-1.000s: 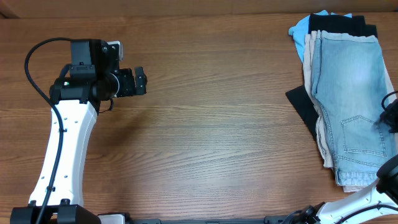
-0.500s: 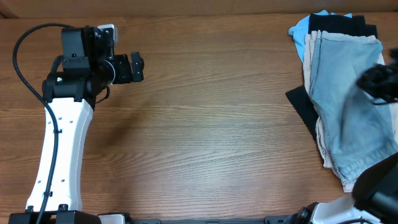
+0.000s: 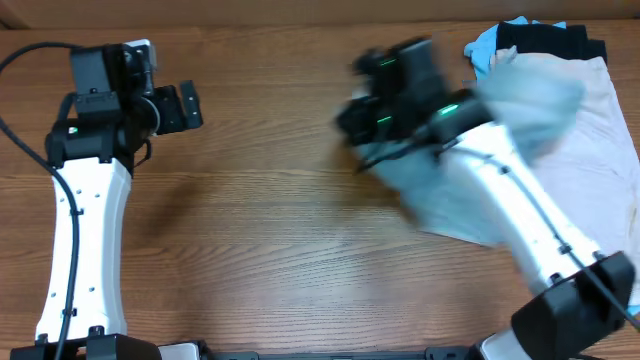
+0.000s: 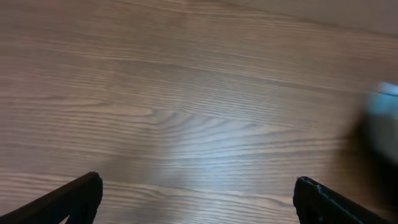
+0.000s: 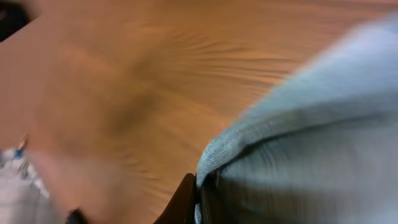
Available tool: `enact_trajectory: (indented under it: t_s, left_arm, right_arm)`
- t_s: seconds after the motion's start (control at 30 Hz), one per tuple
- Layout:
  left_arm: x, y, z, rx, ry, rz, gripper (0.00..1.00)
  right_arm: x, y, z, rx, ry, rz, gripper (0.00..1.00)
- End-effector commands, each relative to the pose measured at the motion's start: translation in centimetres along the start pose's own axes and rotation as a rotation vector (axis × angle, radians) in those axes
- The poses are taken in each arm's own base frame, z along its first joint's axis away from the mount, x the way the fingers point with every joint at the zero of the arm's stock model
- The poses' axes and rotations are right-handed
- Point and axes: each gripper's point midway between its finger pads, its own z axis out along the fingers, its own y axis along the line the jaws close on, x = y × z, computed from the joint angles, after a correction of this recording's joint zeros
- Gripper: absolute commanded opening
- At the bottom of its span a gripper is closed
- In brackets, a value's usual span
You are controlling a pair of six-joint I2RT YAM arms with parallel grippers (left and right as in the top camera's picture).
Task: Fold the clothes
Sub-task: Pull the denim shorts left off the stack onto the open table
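Right gripper [image 5: 198,190] clamped on an edge of the shorts [image 3: 432,205] — blurred, over the table [image 3: 270,230] centre. Denim judged soft, fairly heavy, drapes — waistband corners best hold. Left gripper [image 3: 190,106] wide open, empty.

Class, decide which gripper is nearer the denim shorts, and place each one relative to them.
Right. The right gripper is shut on the edge of the denim shorts. The left gripper hangs open over the table, well apart from them.

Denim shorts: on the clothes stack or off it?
Mostly off it. The denim shorts hang, blurred, from the right gripper over the table; the wrist view shows cloth pinched. A beige garment tops the stack.
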Motion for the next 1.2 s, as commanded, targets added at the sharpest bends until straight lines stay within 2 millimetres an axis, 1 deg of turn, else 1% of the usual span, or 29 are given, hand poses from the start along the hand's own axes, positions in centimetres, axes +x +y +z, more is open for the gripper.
enact_trajectory:
  t_s: [0.0, 0.03, 0.1, 0.17, 0.2, 0.23, 0.3, 0.33, 0.4, 0.5, 0.53, 0.57, 0.6, 0.63, 0.67, 0.7, 0.73, 0.8, 0.83, 0.9, 0.97, 1.0, 1.07, 1.17]
  left_arm:
    - [-1.4, 1.5, -0.7, -0.040, -0.038, -0.023, 1.00]
    - [-1.4, 1.7, -0.7, -0.043, -0.039, -0.027, 1.00]
    - [-1.5, 1.9, -0.7, -0.046, -0.041, -0.030, 1.00]
    - [-1.5, 1.9, -0.7, -0.046, -0.042, -0.030, 1.00]
    - [-1.5, 1.9, -0.7, -0.046, -0.041, -0.029, 1.00]
    - [-1.4, 1.9, -0.7, -0.046, -0.039, -0.023, 1.00]
    - [-1.4, 1.9, -0.7, -0.046, -0.037, -0.023, 1.00]
    - [-1.4, 1.9, -0.7, -0.046, -0.038, -0.023, 1.00]
    - [-1.4, 1.9, -0.7, -0.046, -0.037, -0.019, 1.00]
    - [-1.2, 1.8, -0.7, -0.041, -0.029, 0.017, 1.00]
    - [-1.1, 1.7, -0.7, -0.039, -0.026, 0.031, 1.00]
    - [-1.0, 1.6, -0.7, -0.033, -0.021, 0.043, 1.00]
    - [-0.9, 1.4, -0.7, -0.023, -0.016, 0.056, 1.00]
    - [-0.7, 0.9, -0.6, -0.001, -0.010, 0.075, 1.00]
    - [-0.6, 0.6, -0.6, 0.015, -0.007, 0.085, 1.00]
    - [-0.6, 0.0, -0.6, 0.039, -0.005, 0.102, 1.00]
    - [-0.6, -0.8, -0.6, 0.071, -0.008, 0.125, 1.00]
    - [-0.9, -3.0, -0.5, 0.147, -0.028, 0.196, 1.00]
    - [-1.1, -4.5, -0.5, 0.188, -0.047, 0.250, 1.00]
    - [-1.4, -6.9, 0.0, 0.228, -0.075, 0.343, 1.00]
    - [-1.5, -9.8, 1.1, 0.254, -0.103, 0.444, 1.00]
    - [-1.5, -11.0, 2.0, 0.256, -0.111, 0.474, 1.00]
    - [-1.1, -13.9, 4.4, 0.256, -0.122, 0.531, 1.00]
    - [0.3, -18.1, 8.3, 0.285, -0.121, 0.618, 1.00]
  right_arm:
    - [1.1, 5.8, 2.4, -0.042, -0.007, -0.027, 0.04]
    - [1.6, 7.1, 2.9, -0.050, -0.003, -0.054, 0.04]
    - [2.9, 9.0, 3.9, -0.061, 0.013, -0.097, 0.21]
    - [3.9, 10.2, 4.4, -0.066, 0.028, -0.122, 0.30]
    - [4.2, 10.5, 4.5, -0.071, 0.035, -0.132, 0.36]
    - [4.4, 10.9, 4.6, -0.077, 0.040, -0.137, 0.45]
    - [4.7, 11.1, 4.6, -0.087, 0.050, -0.137, 0.52]
    - [4.8, 10.6, 4.5, -0.077, 0.060, -0.128, 0.57]
    - [4.7, 9.3, 4.3, -0.051, 0.073, -0.108, 0.61]
    - [4.5, 6.2, 3.7, 0.013, 0.098, -0.048, 0.64]
    - [4.4, 4.7, 3.4, 0.053, 0.105, -0.022, 0.65]
    - [4.1, 2.7, 3.0, 0.111, 0.104, 0.008, 0.67]
    - [3.8, 1.1, 2.7, 0.155, 0.101, 0.030, 0.70]
    - [3.1, -1.4, 2.1, 0.215, 0.086, 0.069, 0.72]
    - [2.8, -2.5, 1.9, 0.236, 0.078, 0.087, 0.72]
    - [2.0, -4.5, 1.5, 0.266, 0.060, 0.123, 0.72]
    - [1.4, -6.1, 1.2, 0.284, 0.048, 0.152, 0.72]
    - [0.6, -9.1, 0.6, 0.319, 0.030, 0.210, 0.72]
    - [0.3, -10.9, 0.0, 0.339, 0.019, 0.244, 0.72]
    - [-0.3, -13.0, -1.0, 0.363, -0.004, 0.288, 0.72]
    - [-0.9, -15.3, -2.4, 0.381, -0.032, 0.335, 0.73]
    - [-1.0, -16.2, -3.0, 0.389, -0.040, 0.357, 0.73]
    - [-0.9, -17.8, -4.1, 0.397, -0.042, 0.389, 0.73]
    - [-0.3, -20.0, -5.6, 0.408, -0.034, 0.434, 0.77]
